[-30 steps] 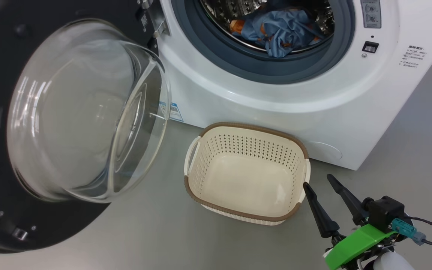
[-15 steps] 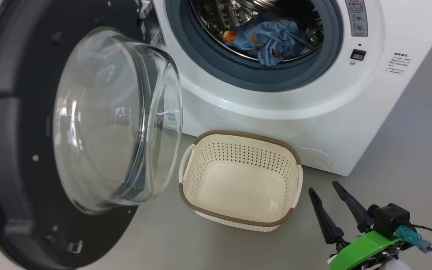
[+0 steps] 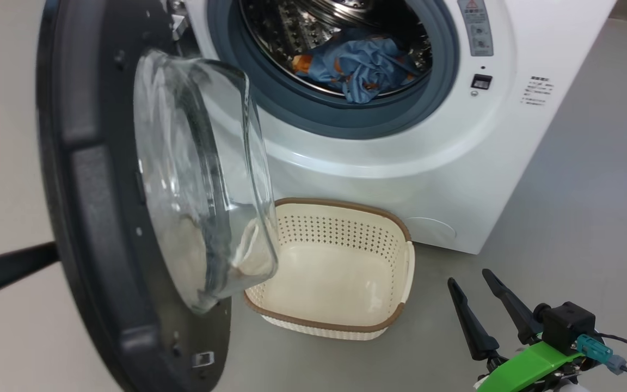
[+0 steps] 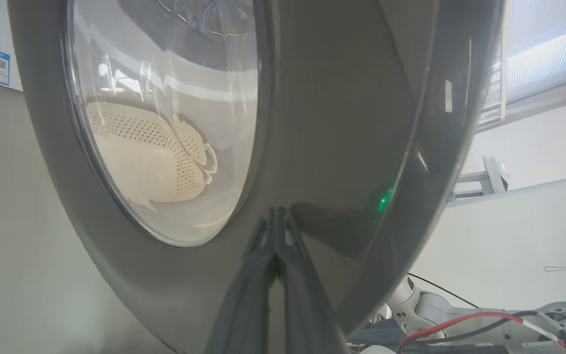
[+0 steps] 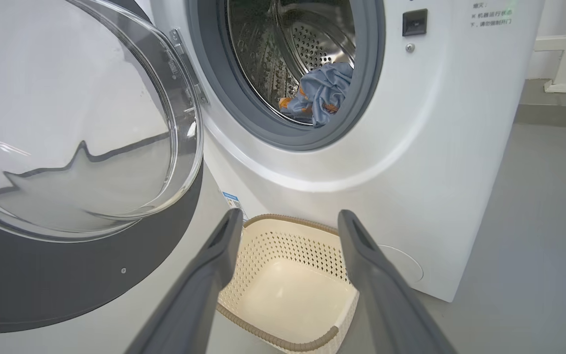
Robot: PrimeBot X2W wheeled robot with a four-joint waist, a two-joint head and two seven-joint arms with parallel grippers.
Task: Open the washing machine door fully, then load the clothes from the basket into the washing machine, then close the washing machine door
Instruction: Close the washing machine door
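On the grey floor, a big white front-loading washing machine (image 3: 379,179) is seen with its perforated steel drum and grey rubber gasket exposed. Its large round glossy black door (image 3: 90,179) is hinged at the left and stands partly swung out, nearly edge-on in the head view. The bulging clear glass bowl (image 3: 204,163) at the door's centre overlaps the left end of the small cream-white perforated plastic basket (image 3: 340,231), which is set just in front of the machine. A soft bundle of light blue clothes (image 3: 362,62) with orange patches is lying inside the drum, at its front lip.

The left gripper (image 4: 275,255) is pressed against the door's glossy outer face with its two dark fingers brought together, nothing between them, and their reflection is seen above them. The right gripper (image 3: 468,276) is held over the floor to the right of the basket, fingers spread and empty. A green plastic part (image 3: 526,365) is fitted at its base.

Markings are small. A grey strip (image 3: 475,27) with a red warning triangle is fixed beside the opening, and black Chinese print (image 3: 536,90) sits further right — neither can be read. A blue label sticker (image 5: 234,201) is stuck low on the front; in the left wrist view a QR code is visible on it.
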